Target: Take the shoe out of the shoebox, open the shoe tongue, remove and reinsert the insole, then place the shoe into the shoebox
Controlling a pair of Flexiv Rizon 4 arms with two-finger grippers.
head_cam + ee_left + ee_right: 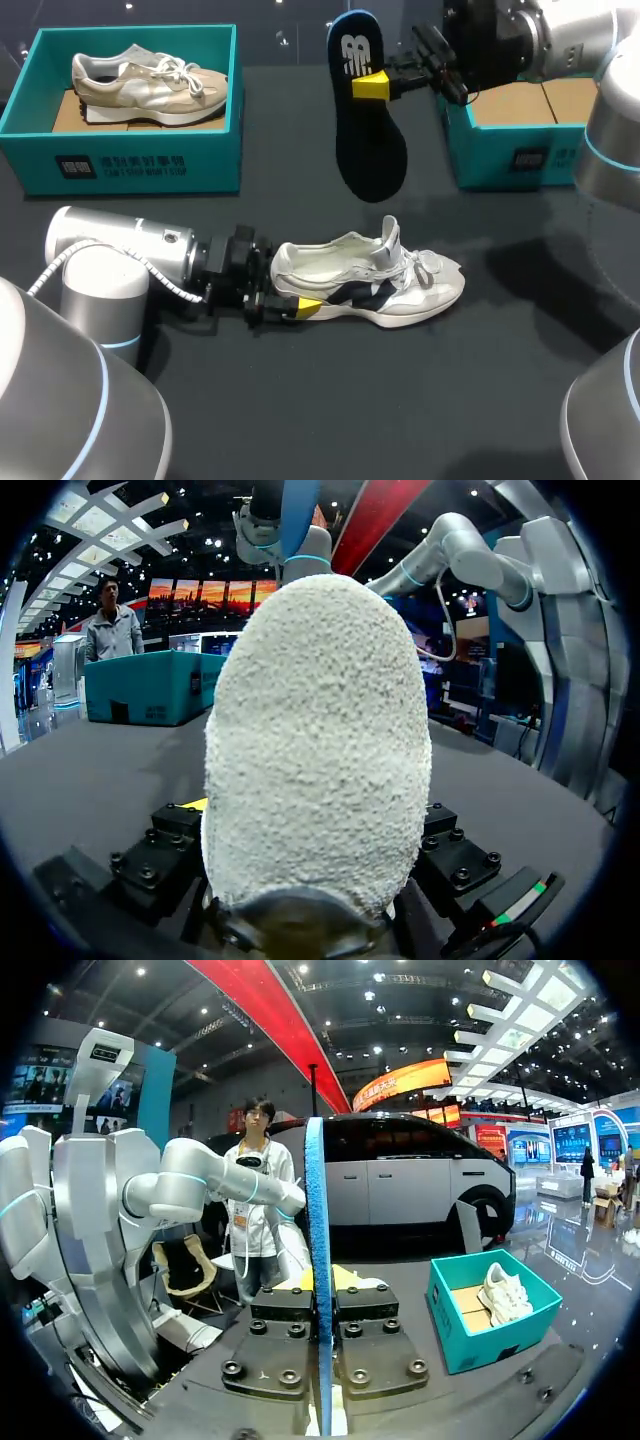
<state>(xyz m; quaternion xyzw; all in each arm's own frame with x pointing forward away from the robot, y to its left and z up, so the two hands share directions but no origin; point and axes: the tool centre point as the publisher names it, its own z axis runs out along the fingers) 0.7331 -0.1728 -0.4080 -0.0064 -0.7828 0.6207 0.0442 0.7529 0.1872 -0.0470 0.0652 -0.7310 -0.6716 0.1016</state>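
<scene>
Gripping the dark blue insole (365, 140) near its narrower end, the right gripper (372, 86) is closed on it from both sides. The insole is held in the air with its wide end hanging down, above the table (330, 400) and apart from the white shoe (380, 280). In the right wrist view its thin edge is seen pinched between the finger blocks. The white shoe rests on the table, toe toward the robot's right, and its heel is clamped by the left gripper (298, 307). The right shoebox (500, 155) stands to the right of the raised insole. A beige shoe (150, 80) is held in the left shoebox (130, 165).
</scene>
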